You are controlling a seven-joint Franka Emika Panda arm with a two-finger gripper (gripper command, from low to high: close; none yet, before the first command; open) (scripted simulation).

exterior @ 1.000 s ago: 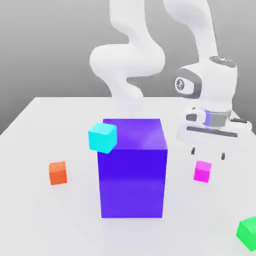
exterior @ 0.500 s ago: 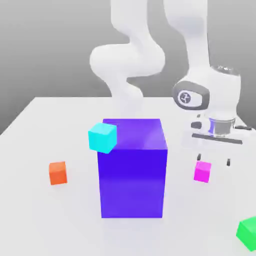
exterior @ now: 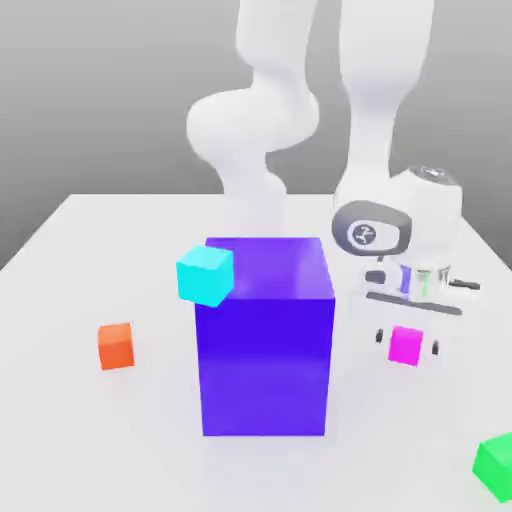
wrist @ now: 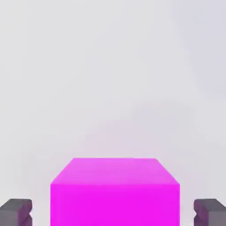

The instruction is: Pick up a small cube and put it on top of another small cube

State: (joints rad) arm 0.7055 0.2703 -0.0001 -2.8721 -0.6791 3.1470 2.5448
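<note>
The small magenta-pink cube (exterior: pixel 406 344) rests on the white table at the exterior view's right, just right of the big purple-blue block. My gripper (exterior: pixel 407 343) has come down around it, one finger on each side, open, with a gap between each fingertip and the cube. In the hand view the magenta cube (wrist: pixel 114 192) sits between the two dark fingertips (wrist: pixel 15 212), untouched. The small bright green cube (exterior: pixel 497 465) lies at the near right corner of the exterior view, partly cut off by the picture's edge.
A big purple-blue block (exterior: pixel 265 335) stands mid-table, with a cyan cube (exterior: pixel 205 275) at its upper left corner. An orange cube (exterior: pixel 116 346) lies at the exterior view's left. The white table (exterior: pixel 90 430) stretches around them.
The hand has dropped straight down and shifted slightly left, from above the magenta cube to straddling it. The cubes have not moved.
</note>
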